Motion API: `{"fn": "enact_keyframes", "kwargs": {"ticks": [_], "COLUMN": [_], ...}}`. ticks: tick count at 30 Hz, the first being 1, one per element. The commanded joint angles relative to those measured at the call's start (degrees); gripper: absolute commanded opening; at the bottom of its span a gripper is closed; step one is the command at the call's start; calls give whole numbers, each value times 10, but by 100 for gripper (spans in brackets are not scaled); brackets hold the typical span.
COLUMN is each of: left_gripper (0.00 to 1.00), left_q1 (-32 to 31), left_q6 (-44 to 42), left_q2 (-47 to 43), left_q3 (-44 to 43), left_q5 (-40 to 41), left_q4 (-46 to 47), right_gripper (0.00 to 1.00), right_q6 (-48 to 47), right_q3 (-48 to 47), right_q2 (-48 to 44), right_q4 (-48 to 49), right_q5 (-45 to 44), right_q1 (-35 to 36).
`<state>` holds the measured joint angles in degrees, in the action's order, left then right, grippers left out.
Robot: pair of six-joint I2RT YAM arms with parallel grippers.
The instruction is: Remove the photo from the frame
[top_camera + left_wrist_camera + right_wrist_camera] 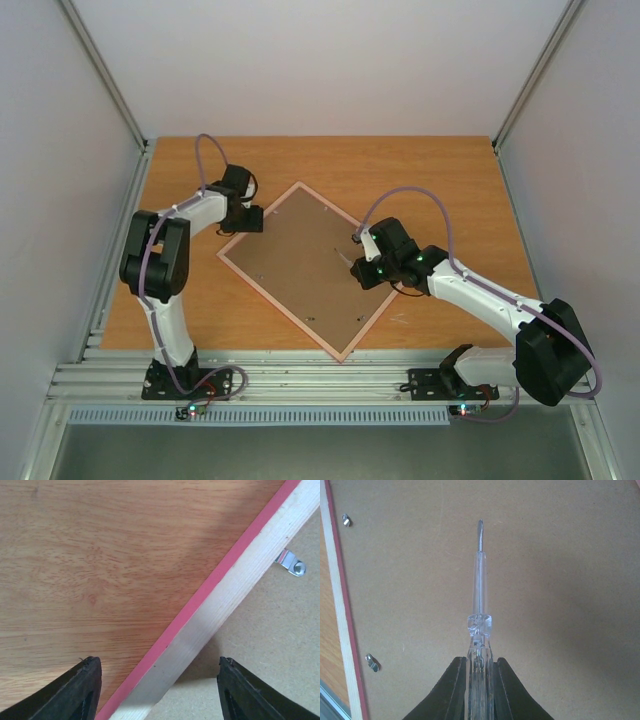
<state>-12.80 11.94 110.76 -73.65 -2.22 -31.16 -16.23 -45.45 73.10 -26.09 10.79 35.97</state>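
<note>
Frame [300,265] lies face-down, board [545,605] up, long axis 10-to-4 o'clock in top view, so the photo is hidden beneath. R gripper [479,665] is clamped on screwdriver [480,580]; nearest clip [346,520] in R wrist view sits at 9 o'clock from its tip. L gripper [156,662] — jaws apart — straddles frame's 10 o'clock edge.

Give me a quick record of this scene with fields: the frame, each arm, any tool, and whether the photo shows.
frame: pink-edged, lying face down on the table, brown backing board up
photo: not visible
left gripper: open, fingers either side of the frame's edge strip
right gripper: shut on a clear-handled screwdriver
tool tip: over the backing board; contact cannot be told
fasteners: small metal clips near the board's edge
</note>
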Motion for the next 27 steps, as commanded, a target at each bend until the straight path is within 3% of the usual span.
{"fn": "enact_keyframes", "kwargs": {"ticks": [1,7,19,27], "left_gripper": [63,54,25,22], "left_q1": [3,3,3,2], "left_q6": [-6,-3,45,94], "left_q2": [15,18,-26,-85], "left_q3": [-20,-20,41,113], "left_q5": [-17,-17,-38,-70], "left_q4": [-16,-21,-6,10], "right_gripper": [1,1,1,1], "right_q6": [6,5,7,7], "right_q3": [3,1,-1,-16], "right_q2": [-3,-6,-5,4], "right_q4": [9,6,1,-5], "right_q5": [6,5,12,33], "right_q1": [0,0,0,0]}}
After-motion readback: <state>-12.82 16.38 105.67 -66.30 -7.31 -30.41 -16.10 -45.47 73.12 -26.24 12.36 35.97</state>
